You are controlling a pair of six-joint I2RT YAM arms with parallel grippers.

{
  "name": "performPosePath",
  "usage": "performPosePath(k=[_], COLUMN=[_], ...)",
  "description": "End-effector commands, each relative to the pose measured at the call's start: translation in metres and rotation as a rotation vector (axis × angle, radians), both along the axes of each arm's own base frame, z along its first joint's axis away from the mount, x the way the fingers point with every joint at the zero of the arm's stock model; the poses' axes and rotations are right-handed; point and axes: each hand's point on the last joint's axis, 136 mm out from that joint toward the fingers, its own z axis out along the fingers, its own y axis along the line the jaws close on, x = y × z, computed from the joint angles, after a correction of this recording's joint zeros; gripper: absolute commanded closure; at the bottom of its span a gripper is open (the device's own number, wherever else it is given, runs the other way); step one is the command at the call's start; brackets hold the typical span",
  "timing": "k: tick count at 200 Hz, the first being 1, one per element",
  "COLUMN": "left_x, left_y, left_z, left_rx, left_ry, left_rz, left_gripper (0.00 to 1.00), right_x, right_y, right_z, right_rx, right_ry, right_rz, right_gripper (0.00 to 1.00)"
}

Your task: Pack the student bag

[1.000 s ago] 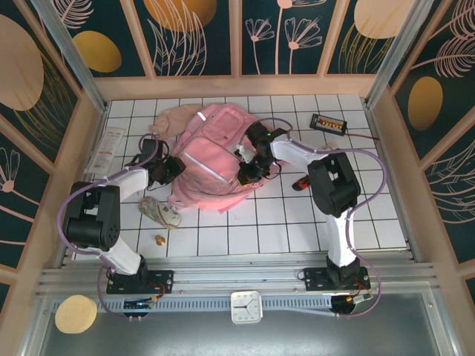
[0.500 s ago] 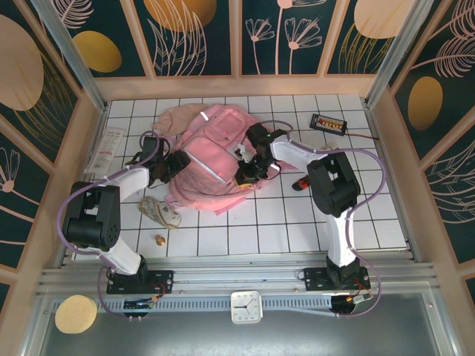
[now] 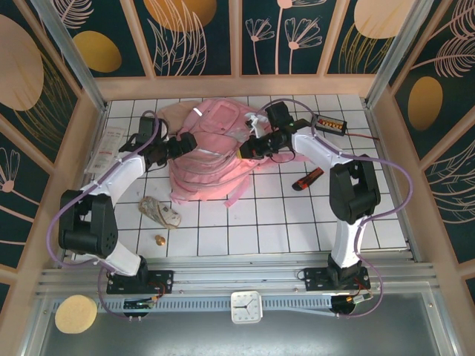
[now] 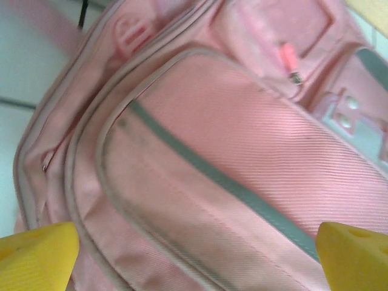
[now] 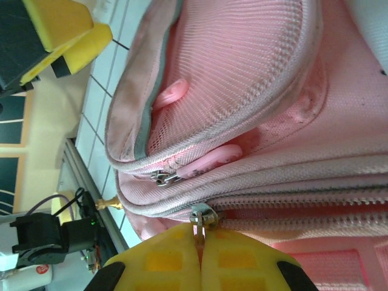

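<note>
Far left of the white tiled surface [image 3: 282,230]: a flat clear packet [image 3: 110,148] lies along the wall. Nearer the arm bases are a crumpled pale wad [image 3: 159,213] and a small brown object [image 3: 159,239], apart from each other. The left tool [image 3: 180,145] is at the left edge of the student bag [image 3: 211,167], its jaws spread wide. In the left wrist view its yellow pads [image 4: 36,257] sit in opposite lower corners, with the bag's pink front panel across the gap. The student bag lies slumped at back-centre of the surface, between the two tools. The right tool [image 3: 249,148] is at the bag's upper right edge. In the right wrist view its pads are pressed together on a metal zipper pull [image 5: 200,217]. Right of the bag, apart from it, lies a red-and-black item [image 3: 308,179]. A black device with orange parts [image 3: 329,123] lies near the back right corner.
</note>
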Motion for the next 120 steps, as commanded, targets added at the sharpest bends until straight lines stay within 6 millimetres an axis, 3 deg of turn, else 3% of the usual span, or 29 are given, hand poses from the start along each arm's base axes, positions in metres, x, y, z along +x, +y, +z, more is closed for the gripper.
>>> performPosePath(k=[1, 20, 50, 80, 120], left_x=[-0.01, -0.033, -0.067, -0.053, -0.033], left_y=[-0.018, -0.033, -0.05, -0.023, -0.03], left_z=[0.045, 0.05, 0.022, 0.011, 0.015], left_rx=[0.178, 0.377, 0.595, 0.795, 0.796], left_ry=[-0.215, -0.346, -0.432, -0.457, -0.47], left_rz=[-0.264, -0.501, -0.796, -0.714, -0.703], left_gripper=[0.01, 0.01, 0.03, 0.06, 0.17], right_x=[0.007, 0.01, 0.012, 0.009, 0.003], right_y=[0.005, 0.002, 0.0, -0.001, -0.002], right_z=[0.057, 0.059, 0.06, 0.061, 0.059], right_rx=[0.151, 0.152, 0.148, 0.153, 0.155], right_ry=[-0.124, -0.126, -0.129, -0.12, -0.109], right_rz=[0.043, 0.045, 0.054, 0.06, 0.06], right_gripper=[1.0, 1.0, 1.0, 1.0, 1.0])
